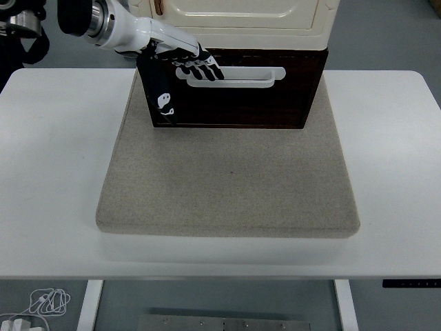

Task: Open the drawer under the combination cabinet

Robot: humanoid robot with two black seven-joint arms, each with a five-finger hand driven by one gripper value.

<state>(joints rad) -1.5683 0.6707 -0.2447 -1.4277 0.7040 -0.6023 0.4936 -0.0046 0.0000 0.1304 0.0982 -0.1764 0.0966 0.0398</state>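
The combination cabinet is cream on top, with a dark brown drawer beneath it at the back of the table. A white bar handle runs across the drawer's front, and the drawer looks pushed in. My left hand reaches in from the upper left on a white forearm. Its black fingers are stretched out and lie over the left end of the handle. The thumb hangs down against the drawer's left front. I cannot see the fingers closed around the bar. The right arm is out of view.
The cabinet stands on a beige mat covering the middle of the white table. The mat's front half is bare. A white cable lies on the floor at the lower left.
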